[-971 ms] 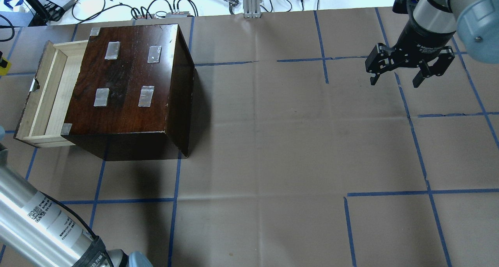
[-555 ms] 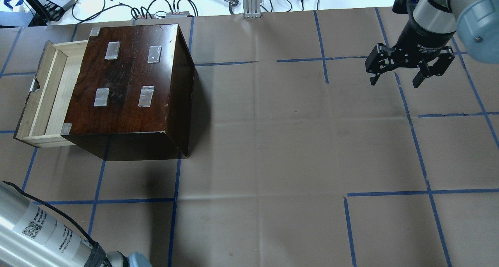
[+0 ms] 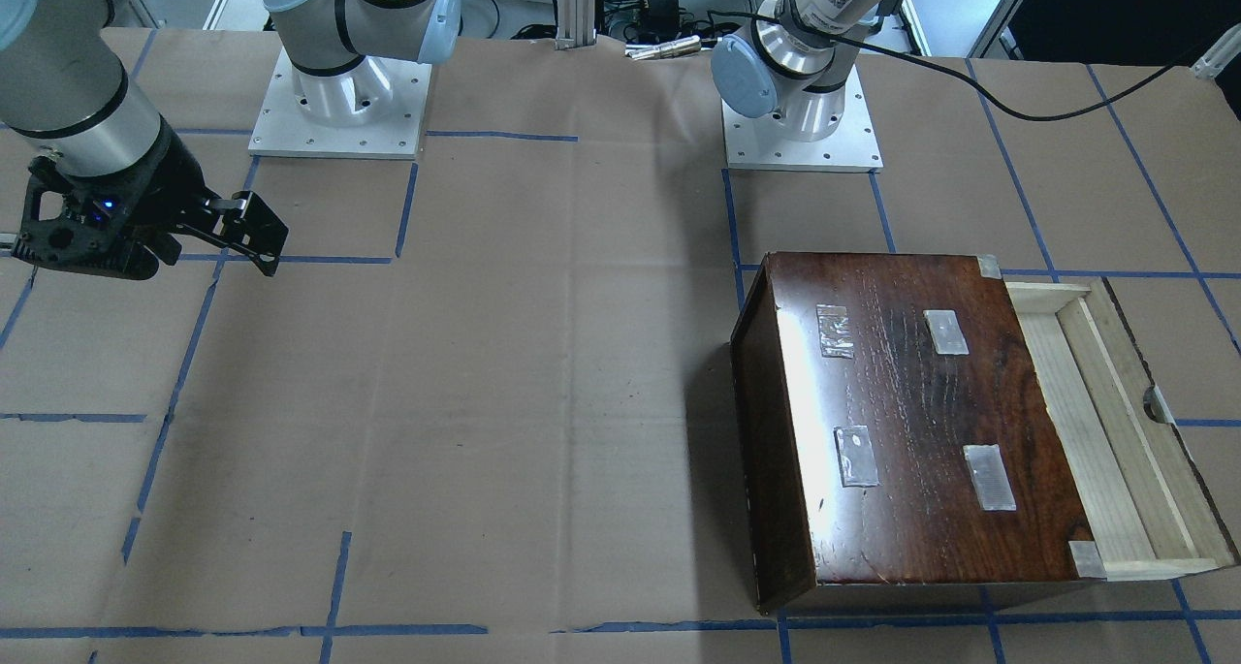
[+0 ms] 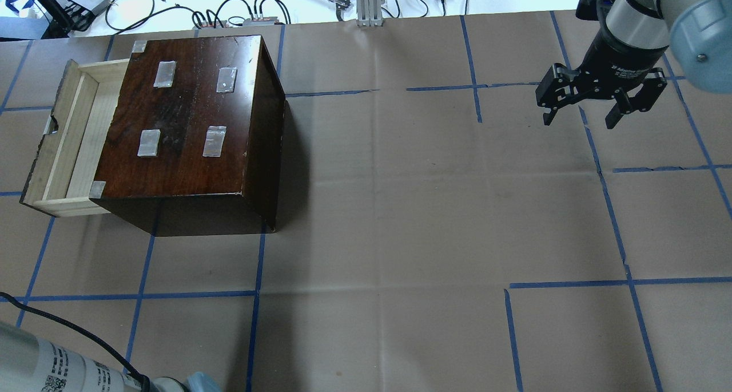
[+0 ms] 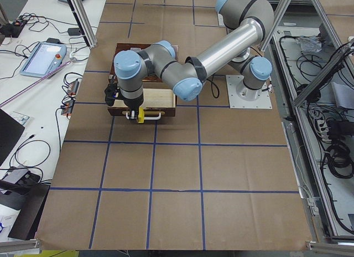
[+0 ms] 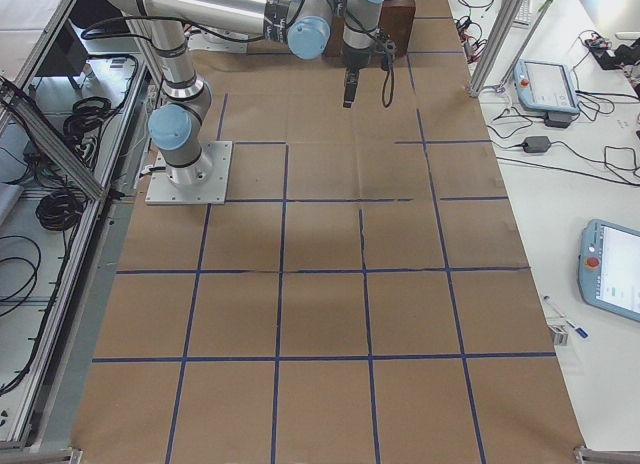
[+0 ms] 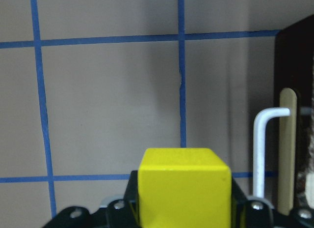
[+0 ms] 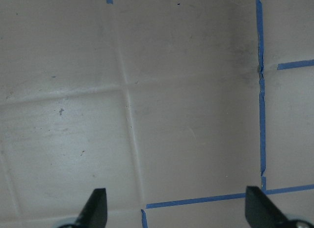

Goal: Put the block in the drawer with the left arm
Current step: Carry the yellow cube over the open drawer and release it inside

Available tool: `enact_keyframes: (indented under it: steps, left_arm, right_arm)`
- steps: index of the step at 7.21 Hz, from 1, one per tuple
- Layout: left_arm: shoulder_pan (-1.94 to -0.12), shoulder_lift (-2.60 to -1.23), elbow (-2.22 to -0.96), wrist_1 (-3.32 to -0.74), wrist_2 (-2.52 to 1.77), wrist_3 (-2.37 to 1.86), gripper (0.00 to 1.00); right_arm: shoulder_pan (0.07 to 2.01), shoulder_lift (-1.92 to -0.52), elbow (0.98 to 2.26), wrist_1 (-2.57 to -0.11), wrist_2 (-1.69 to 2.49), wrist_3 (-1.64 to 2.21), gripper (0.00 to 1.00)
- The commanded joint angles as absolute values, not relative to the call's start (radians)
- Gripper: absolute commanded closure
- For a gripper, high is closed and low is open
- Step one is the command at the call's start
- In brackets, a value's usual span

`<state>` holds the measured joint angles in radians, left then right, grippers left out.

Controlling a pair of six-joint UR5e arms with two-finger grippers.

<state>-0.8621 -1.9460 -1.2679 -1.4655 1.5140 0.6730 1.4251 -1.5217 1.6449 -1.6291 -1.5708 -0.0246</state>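
Note:
The yellow block (image 7: 184, 188) sits between the fingers of my left gripper (image 7: 184, 215), which is shut on it. In the exterior left view the left gripper (image 5: 134, 112) holds the block (image 5: 140, 116) just outside the drawer's front panel, above the table. The drawer (image 4: 63, 134) is pulled open from the dark cabinet (image 4: 189, 111), and its pale tray shows nothing inside. It also shows in the front view (image 3: 1115, 431). My left gripper is out of the overhead view. My right gripper (image 4: 579, 110) is open and empty, far right.
Brown paper with blue tape lines covers the table (image 4: 400, 237). Cables and devices (image 4: 240, 14) lie beyond the far edge. The cabinet's dark edge (image 7: 294, 66) fills the right side of the left wrist view. The arm bases (image 3: 800, 111) stand behind the cabinet.
In the overhead view the left arm has slid down and out toward the bottom-left corner, and the yellow spot at the left edge is gone. The right arm has not moved.

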Motion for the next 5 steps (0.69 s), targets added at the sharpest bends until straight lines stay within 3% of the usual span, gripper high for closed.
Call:
enact_keyframes:
  steps: [1,5]
  left_arm:
    - [-0.868,-1.862,-1.373,-1.460,1.509,0.615,0.77]
    - [-1.000,-1.806,-1.456,-1.447,1.512,0.484,0.77]
  right_arm:
    - [1.425,-1.522,1.646,-1.629,-1.571,-0.025,0.00]
    - [1.425,-1.522,1.646,-1.629,-1.571,-0.025,0.00]
